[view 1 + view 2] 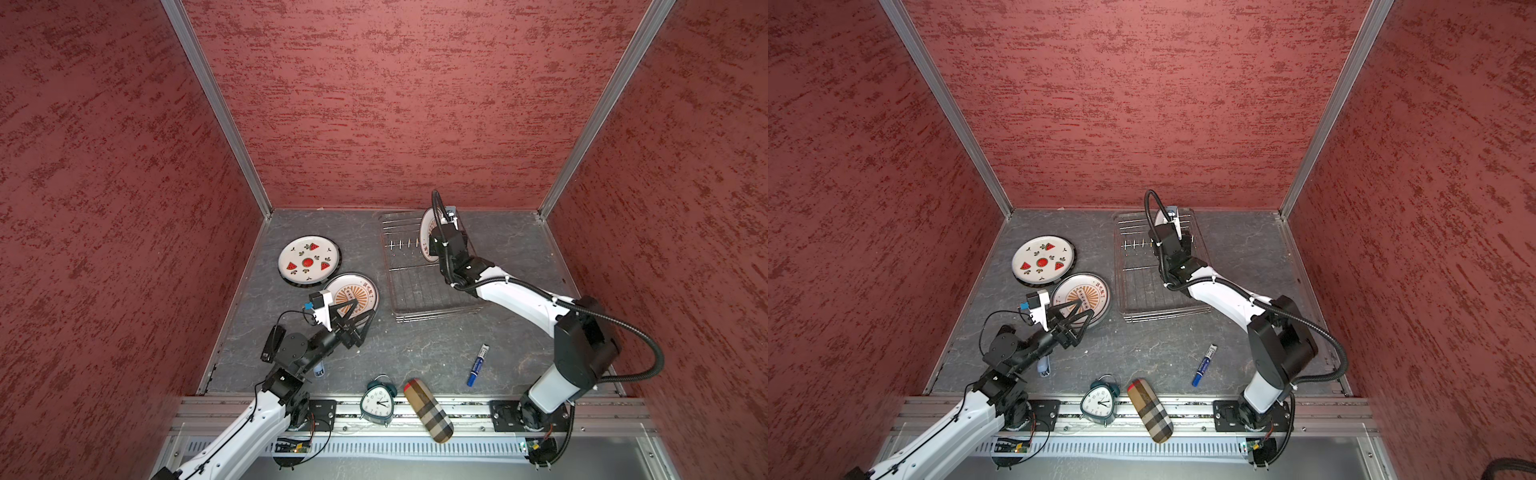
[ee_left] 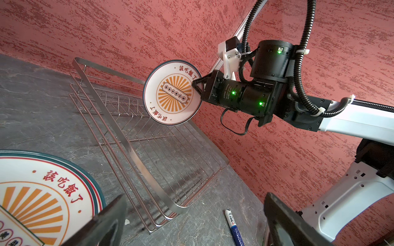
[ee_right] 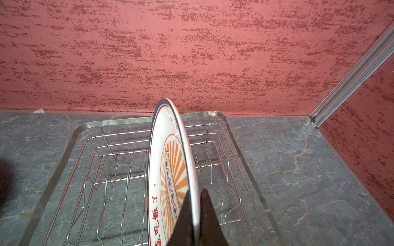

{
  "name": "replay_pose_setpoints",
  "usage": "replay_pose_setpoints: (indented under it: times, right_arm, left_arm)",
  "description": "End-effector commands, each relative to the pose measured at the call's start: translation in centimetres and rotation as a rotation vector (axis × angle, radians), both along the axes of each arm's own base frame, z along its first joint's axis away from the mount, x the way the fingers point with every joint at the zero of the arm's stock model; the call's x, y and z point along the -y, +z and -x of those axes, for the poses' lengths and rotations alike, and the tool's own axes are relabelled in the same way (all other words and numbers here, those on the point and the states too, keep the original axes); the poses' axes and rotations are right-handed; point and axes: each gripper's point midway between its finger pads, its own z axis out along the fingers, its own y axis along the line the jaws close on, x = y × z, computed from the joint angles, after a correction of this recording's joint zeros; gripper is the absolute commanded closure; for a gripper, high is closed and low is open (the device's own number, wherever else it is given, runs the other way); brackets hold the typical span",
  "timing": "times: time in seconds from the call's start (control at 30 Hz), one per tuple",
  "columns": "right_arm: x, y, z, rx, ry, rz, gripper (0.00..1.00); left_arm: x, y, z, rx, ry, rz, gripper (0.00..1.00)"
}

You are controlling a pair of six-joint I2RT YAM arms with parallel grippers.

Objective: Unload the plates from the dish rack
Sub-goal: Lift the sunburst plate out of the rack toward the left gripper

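Grey tabletop (image 1: 415, 357), red walls (image 1: 374, 104): at left a watermelon plate (image 1: 307, 259) and a sunburst plate (image 1: 353, 291) lie flat, the left claw (image 1: 364, 308) spread wide above the latter. The right claw (image 3: 196, 191) clamps a second sunburst plate (image 2: 172, 92) upright over the dish rack (image 1: 419, 291).

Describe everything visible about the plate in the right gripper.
The held plate is round, glossy white, ceramic-looking, with a dark teal rim, thin red ring, orange sunburst centre and red Chinese characters. It stands on edge, slightly tilted, over the dish rack's pronged end. The right gripper is shut on its rim; whether it touches the rack is unclear.
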Motion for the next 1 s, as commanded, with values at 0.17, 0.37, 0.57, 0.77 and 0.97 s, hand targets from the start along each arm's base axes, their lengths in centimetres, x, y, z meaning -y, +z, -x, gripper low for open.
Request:
replay_pose_setpoints:
  times: [0.17,0.37,0.57,0.77,0.97]
  right_arm:
    - [0.2,6.4,3.7,0.211,0.129,-0.205,0.98]
    - [0.3,7.4,6.7,0.276,0.246,-0.302,0.98]
    - [-1.1,8.0,9.4,0.301,0.433,-0.406,0.98]
    - [-2.3,8.1,11.8,0.311,0.597,-0.503,0.99]
    - [-3.4,7.9,14.6,0.323,0.752,-0.598,0.99]
  left_arm:
    - [0.1,0.8,0.1,0.039,0.003,-0.012,0.01]
    - [0.3,0.7,0.1,0.029,-0.002,-0.023,0.00]
    - [0.4,0.6,-0.1,0.021,-0.005,-0.023,0.01]
    - [1.1,0.8,0.5,0.032,-0.060,-0.017,0.01]
    - [2.3,1.5,1.6,0.060,-0.156,-0.006,0.01]
